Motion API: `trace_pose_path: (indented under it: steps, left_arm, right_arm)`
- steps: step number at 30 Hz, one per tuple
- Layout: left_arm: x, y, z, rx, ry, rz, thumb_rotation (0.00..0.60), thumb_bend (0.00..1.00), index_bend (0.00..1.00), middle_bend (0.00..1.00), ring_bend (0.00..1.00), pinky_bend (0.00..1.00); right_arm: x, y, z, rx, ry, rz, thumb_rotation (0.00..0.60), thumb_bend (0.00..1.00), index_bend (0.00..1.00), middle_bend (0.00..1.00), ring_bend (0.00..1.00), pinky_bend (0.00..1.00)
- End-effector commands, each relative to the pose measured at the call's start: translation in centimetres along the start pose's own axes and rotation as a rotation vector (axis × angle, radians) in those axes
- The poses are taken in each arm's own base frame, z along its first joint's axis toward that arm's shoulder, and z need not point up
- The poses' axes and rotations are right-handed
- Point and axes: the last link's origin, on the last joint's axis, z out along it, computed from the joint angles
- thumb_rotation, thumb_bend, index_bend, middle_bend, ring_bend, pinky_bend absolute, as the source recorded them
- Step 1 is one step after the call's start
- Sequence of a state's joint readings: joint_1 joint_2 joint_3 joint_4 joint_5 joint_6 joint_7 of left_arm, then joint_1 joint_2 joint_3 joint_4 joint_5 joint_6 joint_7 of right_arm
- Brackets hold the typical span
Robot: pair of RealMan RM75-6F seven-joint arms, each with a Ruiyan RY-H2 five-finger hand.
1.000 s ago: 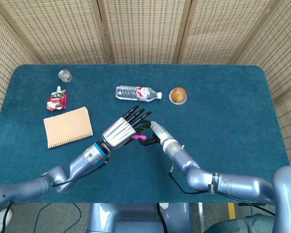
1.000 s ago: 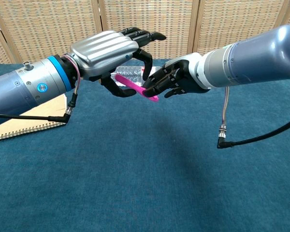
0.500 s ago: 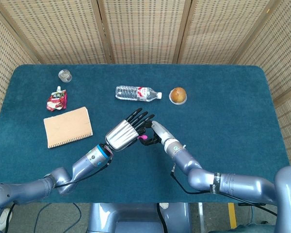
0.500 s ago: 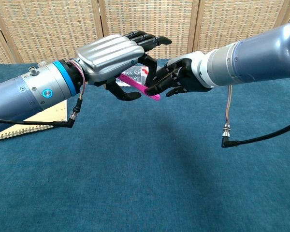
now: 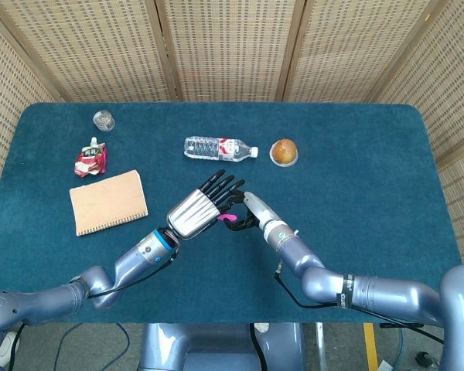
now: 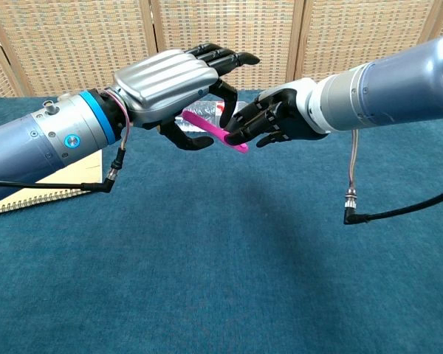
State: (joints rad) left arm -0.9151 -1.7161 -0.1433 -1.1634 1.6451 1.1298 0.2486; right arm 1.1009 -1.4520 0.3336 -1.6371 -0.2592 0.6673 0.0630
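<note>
Both hands meet above the middle of the blue table (image 5: 371, 185). My right hand (image 5: 246, 216) (image 6: 269, 122) pinches the lower end of a thin pink stick (image 5: 225, 219) (image 6: 215, 132), which slants up to the left. My left hand (image 5: 193, 210) (image 6: 166, 77) hovers over the stick's upper end, fingers stretched out above it and thumb curled beneath. I cannot tell whether the left hand touches the stick. Both hands are raised off the cloth.
Behind the hands lie a clear water bottle (image 5: 219, 148) and a brown bun in a cup (image 5: 284, 151). On the left are a tan spiral notebook (image 5: 108, 202), a red pouch (image 5: 90, 160) and a small glass jar (image 5: 103, 120). Woven screens stand behind the table.
My left hand has moved a little toward the right hand, closing over the stick's upper end. The right hand has kept hold of the stick and edged slightly right.
</note>
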Motion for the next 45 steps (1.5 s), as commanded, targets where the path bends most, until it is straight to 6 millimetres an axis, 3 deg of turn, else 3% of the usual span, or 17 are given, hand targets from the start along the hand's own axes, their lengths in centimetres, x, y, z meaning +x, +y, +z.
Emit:
trace_pose_path:
  steps: [1, 29, 45]
  left_arm:
    - [-0.04, 0.02, 0.00, -0.001, -0.001, 0.000, 0.600, 0.34, 0.53, 0.00, 0.00, 0.00]
    - [-0.45, 0.50, 0.13, 0.010, 0.007, -0.009, 0.600, 0.42, 0.59, 0.00, 0.00, 0.00]
    - [-0.27, 0.72, 0.31, 0.023, 0.019, -0.028, 0.600, 0.48, 0.76, 0.00, 0.00, 0.00]
  right_arm:
    - [0.04, 0.04, 0.00, 0.000, 0.001, 0.001, 0.600, 0.61, 0.68, 0.19, 0.00, 0.00]
    - [0.35, 0.22, -0.19, 0.003, -0.001, 0.016, 0.600, 0.61, 0.68, 0.19, 0.00, 0.00]
    - [0.52, 0.26, -0.38, 0.002, 0.001, 0.022, 0.600, 0.61, 0.69, 0.19, 0.00, 0.00]
